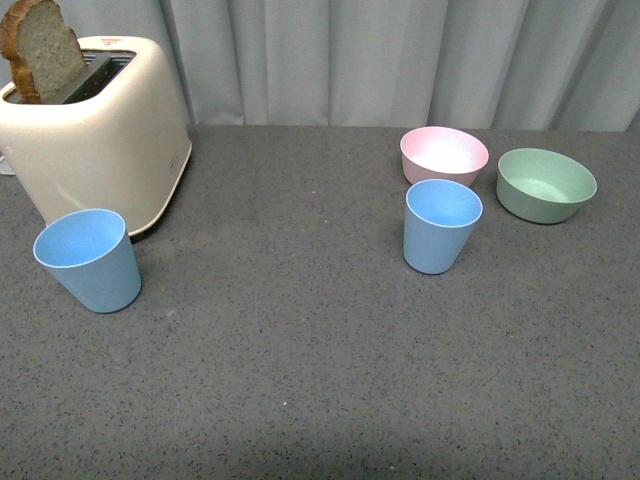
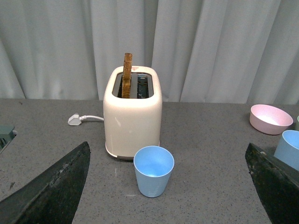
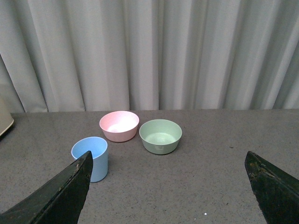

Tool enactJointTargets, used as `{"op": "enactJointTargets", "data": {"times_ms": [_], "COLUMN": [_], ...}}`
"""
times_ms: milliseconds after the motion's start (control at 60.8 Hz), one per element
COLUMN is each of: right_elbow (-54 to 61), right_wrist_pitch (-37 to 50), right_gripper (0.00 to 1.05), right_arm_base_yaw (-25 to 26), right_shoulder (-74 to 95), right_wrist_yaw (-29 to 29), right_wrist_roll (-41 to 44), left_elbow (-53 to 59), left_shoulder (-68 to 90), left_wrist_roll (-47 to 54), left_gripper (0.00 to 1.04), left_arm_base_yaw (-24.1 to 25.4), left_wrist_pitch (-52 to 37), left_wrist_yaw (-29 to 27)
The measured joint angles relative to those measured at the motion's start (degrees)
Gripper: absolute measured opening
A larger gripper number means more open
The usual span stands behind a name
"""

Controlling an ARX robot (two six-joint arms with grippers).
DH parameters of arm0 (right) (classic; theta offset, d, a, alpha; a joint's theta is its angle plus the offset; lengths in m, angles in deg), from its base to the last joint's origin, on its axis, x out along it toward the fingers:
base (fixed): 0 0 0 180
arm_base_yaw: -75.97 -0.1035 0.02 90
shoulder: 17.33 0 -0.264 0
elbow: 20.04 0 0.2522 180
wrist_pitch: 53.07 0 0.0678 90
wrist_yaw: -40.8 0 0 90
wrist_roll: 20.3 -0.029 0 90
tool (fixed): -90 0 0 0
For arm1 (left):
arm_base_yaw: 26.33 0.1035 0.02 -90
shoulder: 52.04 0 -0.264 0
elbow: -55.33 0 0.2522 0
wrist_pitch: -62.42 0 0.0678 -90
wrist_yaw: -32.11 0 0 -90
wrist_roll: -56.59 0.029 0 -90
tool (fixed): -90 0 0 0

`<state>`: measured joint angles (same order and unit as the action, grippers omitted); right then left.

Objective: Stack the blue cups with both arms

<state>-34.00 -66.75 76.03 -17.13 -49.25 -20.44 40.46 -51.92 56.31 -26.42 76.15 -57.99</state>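
Nearest to you, the left gripper (image 2: 167,145) has its two black fingers (image 2: 56,186) spread wide, with nothing between them. The right gripper (image 3: 168,153) stands the same way, its fingers (image 3: 58,193) far apart and empty. Both hang above the grey table (image 1: 300,380).

Next you meet the left blue cup (image 1: 88,260), at the near left of the table. It stands on its narrow base with its long axis upright and its mouth opening upward. It sits just in front of the toaster (image 1: 95,140); you cannot tell whether they touch.

The right blue cup (image 1: 441,226) stands a little farther back and well to the right, also upright, mouth up and narrow end down. Just behind it is the pink bowl (image 1: 444,155), with the green bowl (image 1: 546,184) to the right of that.

A slice of bread (image 1: 42,50) stands up out of the toaster's slot. A white plug (image 2: 74,120) lies on the table left of the toaster. The pale curtain (image 1: 400,60) closes off the far side.
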Motion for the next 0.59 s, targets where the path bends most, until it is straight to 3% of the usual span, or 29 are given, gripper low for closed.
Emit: {"op": "enactJointTargets", "data": {"times_ms": [593], "right_elbow": [0.0], "right_wrist_pitch": [0.02], "right_gripper": [0.95], "right_arm_base_yaw": [0.0], "right_shoulder": [0.0], "right_wrist_yaw": [-0.04], "right_wrist_roll": [0.0], "left_elbow": [0.0], "left_shoulder": [0.0], "left_wrist_roll": [-0.02], "left_gripper": [0.98], "left_arm_base_yaw": [0.0], "left_wrist_pitch": [0.0], "left_wrist_yaw": [0.07]}}
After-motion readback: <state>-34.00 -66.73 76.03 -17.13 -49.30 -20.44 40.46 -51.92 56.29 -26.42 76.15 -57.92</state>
